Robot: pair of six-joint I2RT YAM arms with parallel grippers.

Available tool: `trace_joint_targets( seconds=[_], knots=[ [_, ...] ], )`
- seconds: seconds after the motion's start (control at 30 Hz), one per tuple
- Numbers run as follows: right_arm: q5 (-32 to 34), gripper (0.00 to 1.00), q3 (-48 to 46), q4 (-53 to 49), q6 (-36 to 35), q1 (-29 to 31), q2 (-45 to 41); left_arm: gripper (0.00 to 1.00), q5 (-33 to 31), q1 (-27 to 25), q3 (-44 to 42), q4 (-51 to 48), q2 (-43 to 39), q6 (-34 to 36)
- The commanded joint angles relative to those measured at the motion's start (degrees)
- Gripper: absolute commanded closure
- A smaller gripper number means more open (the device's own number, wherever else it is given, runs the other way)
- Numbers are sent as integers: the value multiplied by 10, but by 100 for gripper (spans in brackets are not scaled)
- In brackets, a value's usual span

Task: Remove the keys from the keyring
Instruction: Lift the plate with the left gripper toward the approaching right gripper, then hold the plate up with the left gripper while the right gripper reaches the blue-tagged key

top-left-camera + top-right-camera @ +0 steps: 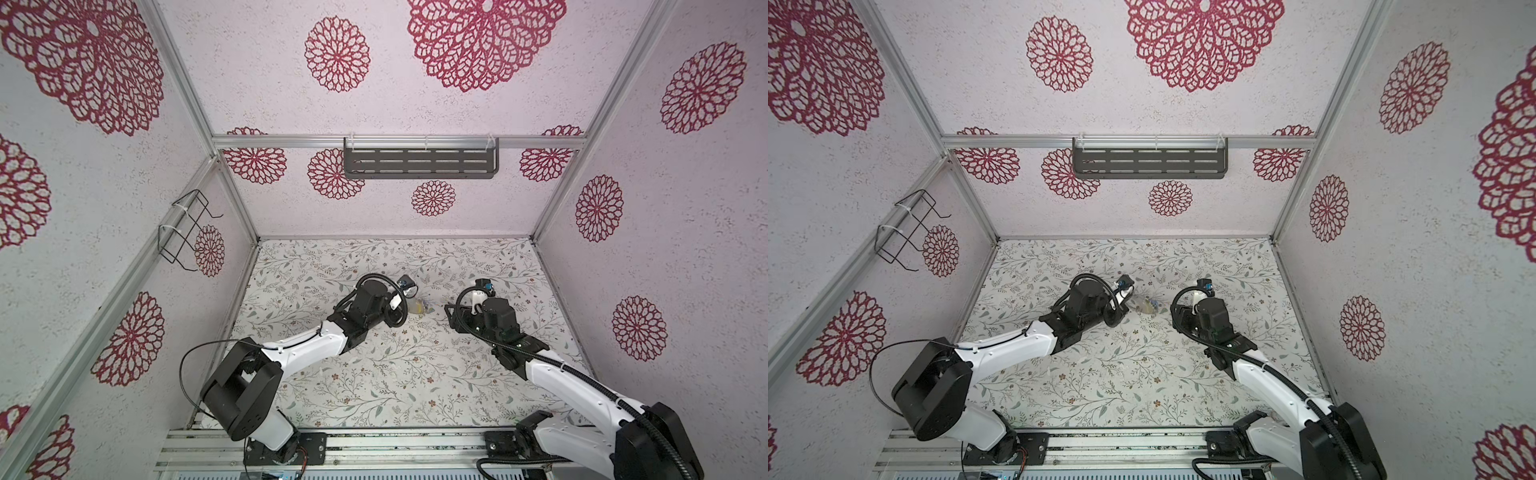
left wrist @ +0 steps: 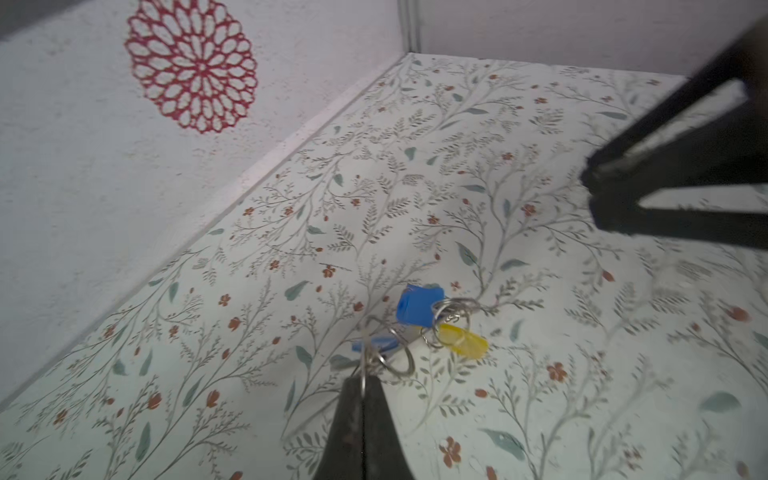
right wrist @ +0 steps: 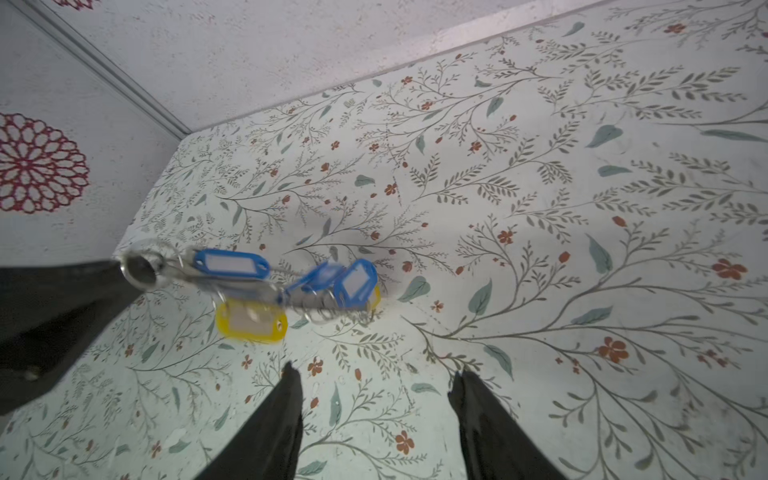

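Observation:
My left gripper (image 2: 363, 380) is shut on the edge of the keyring (image 3: 141, 266), a grey metal ring. The keys (image 3: 291, 291) trail from it in a blurred bunch with blue tags (image 3: 230, 264) and a yellow tag (image 3: 251, 322). The left wrist view shows a blue tag (image 2: 417, 307) and a yellow tag (image 2: 463, 340) just beyond the fingertips. In both top views the bunch (image 1: 422, 305) (image 1: 1148, 305) lies between the arms at mid-table. My right gripper (image 3: 374, 374) stands open and empty, short of the bunch and apart from it.
The floral table (image 1: 374, 374) is boxed in by patterned walls on three sides. A dark slotted shelf (image 1: 419, 164) hangs on the back wall and a wire rack (image 1: 187, 232) on the left wall. A metal rail (image 1: 374, 444) runs along the front edge.

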Motion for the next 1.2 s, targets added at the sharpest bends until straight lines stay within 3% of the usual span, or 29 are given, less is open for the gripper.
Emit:
trace_joint_targets(
  seconds=[0.0, 0.27, 0.47, 1.17],
  knots=[
    [-26, 38, 29, -23, -6, 4, -38, 100, 196, 42, -10, 122, -39, -2],
    [-112, 51, 56, -41, -7, 8, -85, 100, 336, 67, -10, 138, -58, -12],
    [-152, 51, 58, -14, -11, 15, -96, 100, 398, 73, -16, 196, -62, -64],
    [-155, 43, 82, 15, -47, 64, -49, 100, 403, 79, -21, 290, -38, -184]
  ],
)
